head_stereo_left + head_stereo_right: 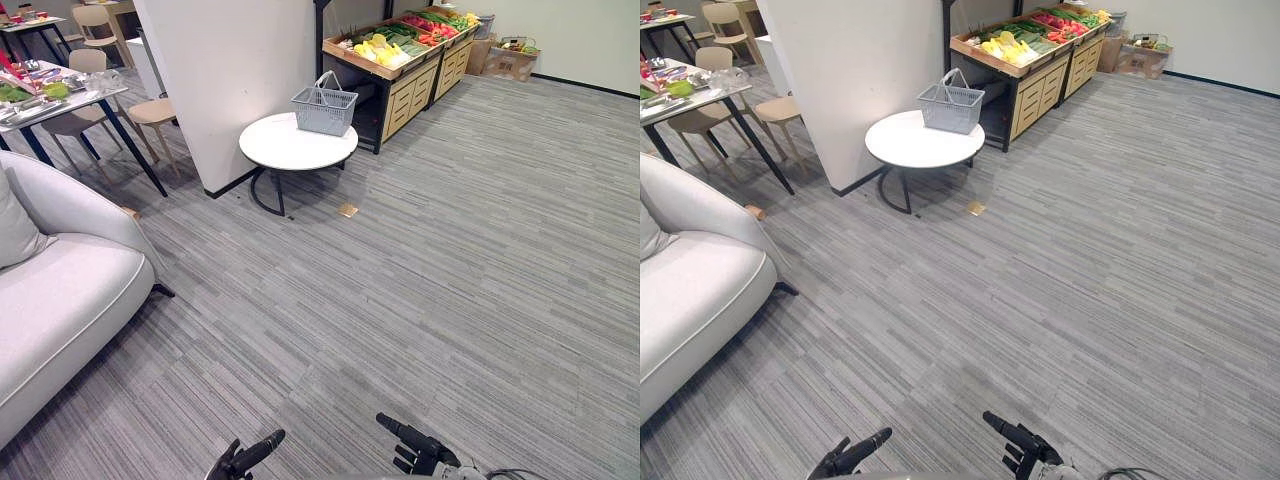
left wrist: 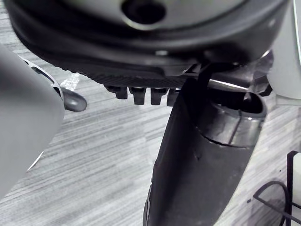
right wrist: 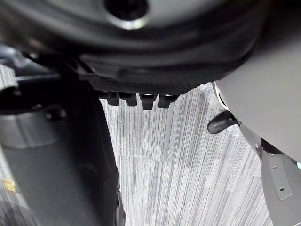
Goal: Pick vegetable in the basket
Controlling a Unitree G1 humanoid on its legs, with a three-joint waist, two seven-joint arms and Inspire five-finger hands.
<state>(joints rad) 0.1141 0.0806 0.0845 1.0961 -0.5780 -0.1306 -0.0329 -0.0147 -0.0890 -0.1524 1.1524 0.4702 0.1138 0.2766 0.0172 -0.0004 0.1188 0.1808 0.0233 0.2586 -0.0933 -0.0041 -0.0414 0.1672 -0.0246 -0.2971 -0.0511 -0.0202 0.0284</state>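
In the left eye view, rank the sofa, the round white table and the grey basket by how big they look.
1. sofa: largest, though it is also nearest the camera.
2. round white table.
3. grey basket: smallest, standing on that table.

The basket (image 1: 324,108) is a grey mesh shopping basket standing upright on the far side of a round white table (image 1: 290,150), its handle raised above the rim. The vegetables (image 1: 400,40) lie well beyond it, sorted in the tilted top trays of a wooden stand (image 1: 410,88): yellow ones nearest the basket, then green, then red, with more green and yellow at the far end.
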